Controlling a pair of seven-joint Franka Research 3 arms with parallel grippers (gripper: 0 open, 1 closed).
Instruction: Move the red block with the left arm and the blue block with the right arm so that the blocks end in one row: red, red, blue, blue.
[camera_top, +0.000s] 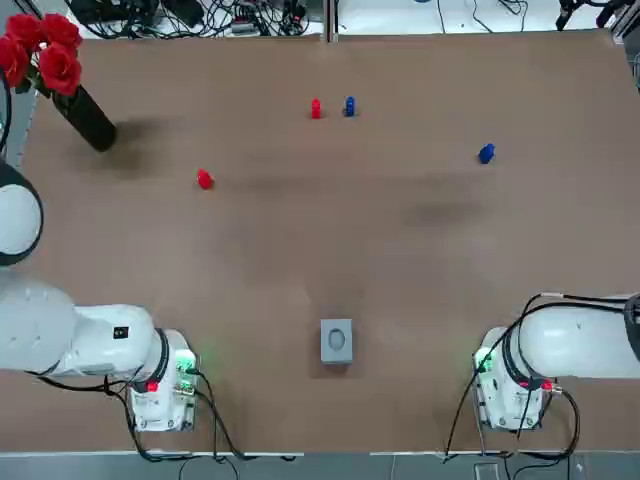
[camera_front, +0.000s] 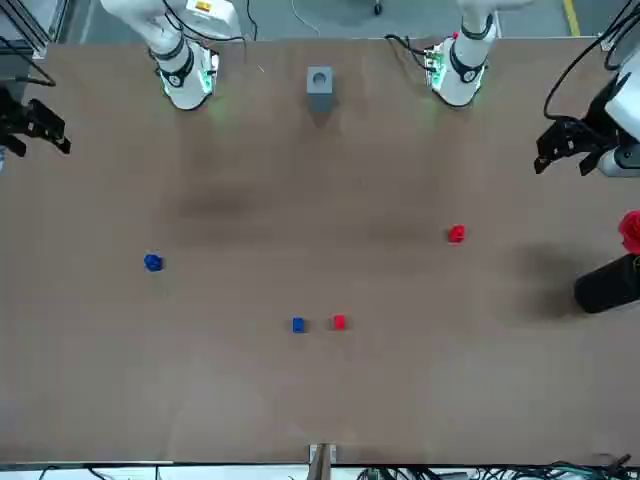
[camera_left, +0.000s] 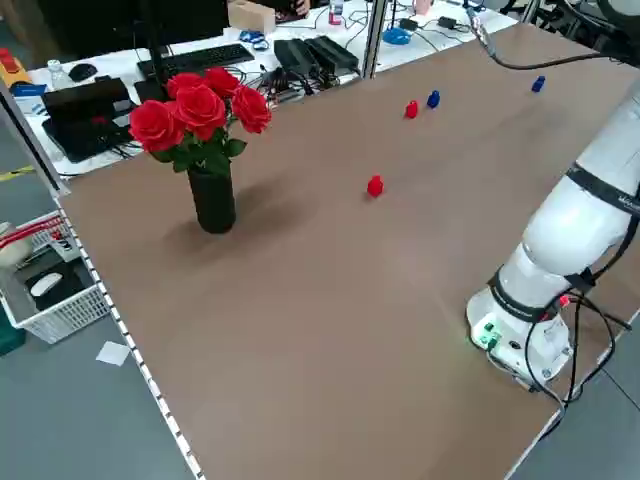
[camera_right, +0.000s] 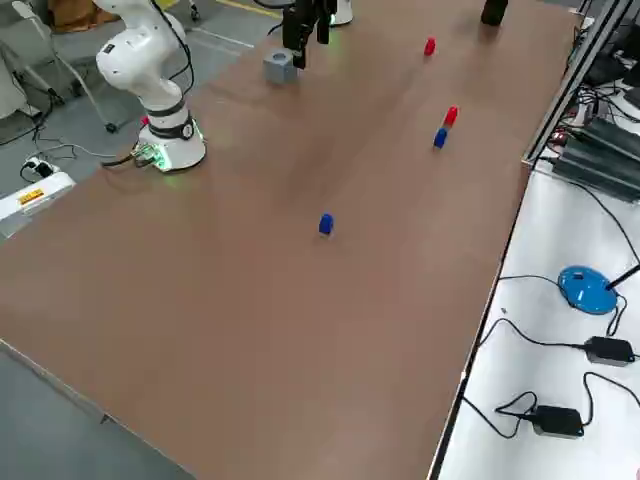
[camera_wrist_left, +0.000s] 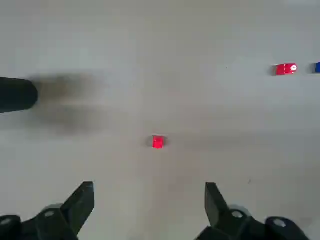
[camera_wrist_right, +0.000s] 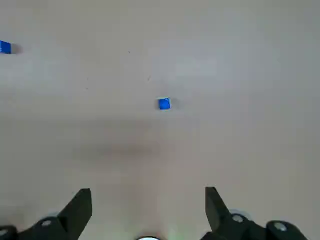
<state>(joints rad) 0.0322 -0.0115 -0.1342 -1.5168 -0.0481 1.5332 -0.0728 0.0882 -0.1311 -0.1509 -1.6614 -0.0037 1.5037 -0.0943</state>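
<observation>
left end effector (camera_wrist_left: 150, 212) is hanging high at the left edge of the counter (camera_top: 320, 260), spread wide and holding nothing, with the loose red block (camera_wrist_left: 157, 142) lying well ahead of it. right end effector (camera_wrist_right: 148, 212) is hanging likewise at the right edge (also wide, empty), with the loose blue block (camera_wrist_right: 164, 103) lying ahead. The second red block (camera_top: 316, 109) and second blue block (camera_top: 349, 106) are sitting just beside each other, mid-counter, far side.

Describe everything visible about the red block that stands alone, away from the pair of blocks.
The lone red block is small, plain bright red and roughly cube-shaped; its material is unclear. It rests flat on the brown table, on the robot's left side, touching nothing. The left hand is open and hangs well clear of it.
</observation>
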